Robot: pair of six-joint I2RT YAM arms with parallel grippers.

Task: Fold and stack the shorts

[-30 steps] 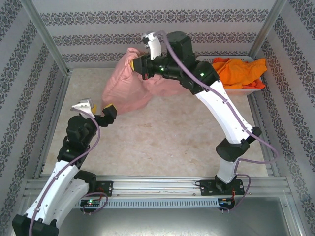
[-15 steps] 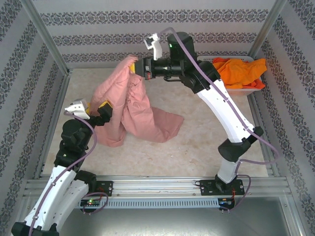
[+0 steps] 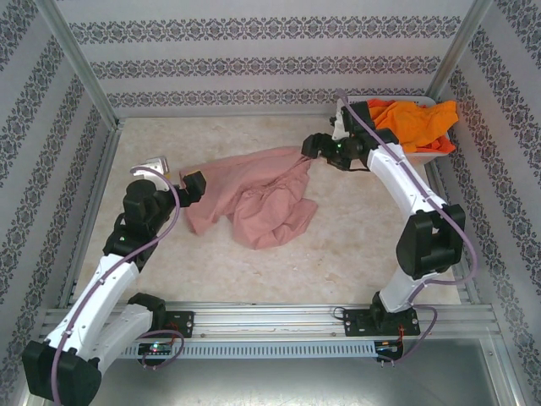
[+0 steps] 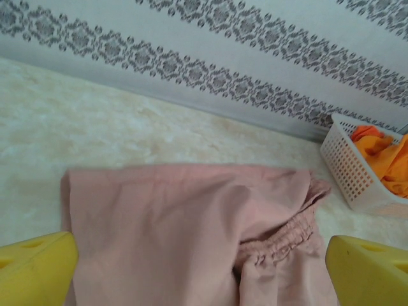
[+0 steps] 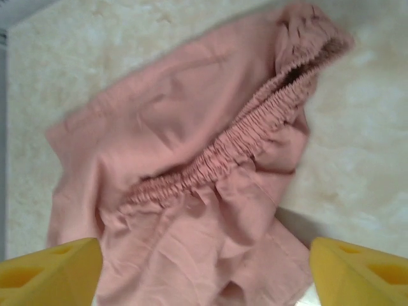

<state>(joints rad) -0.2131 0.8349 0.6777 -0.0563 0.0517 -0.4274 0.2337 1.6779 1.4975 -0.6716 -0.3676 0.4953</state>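
The dusty pink shorts [image 3: 258,199] lie crumpled on the table between my two arms, elastic waistband [image 5: 242,143] bunched and facing up. My left gripper [image 3: 193,188] is open at the cloth's left edge, its yellow fingertips [image 4: 35,268] wide apart over the fabric [image 4: 185,223]. At the cloth's far right corner my right gripper [image 3: 309,150] is open too, with the shorts [image 5: 191,210] lying flat on the table beneath its spread fingertips [image 5: 360,274]. Orange shorts [image 3: 414,118] are heaped in the basket.
The white mesh basket [image 3: 423,154] stands at the back right corner, also seen at the right of the left wrist view [image 4: 354,175]. Patterned walls and metal posts enclose the table; a metal rail runs along the near edge.
My right gripper has opened and let go of the pink shorts, which fell from hanging high to lying on the table. The right arm dropped low and to the right; the left moved slightly forward.
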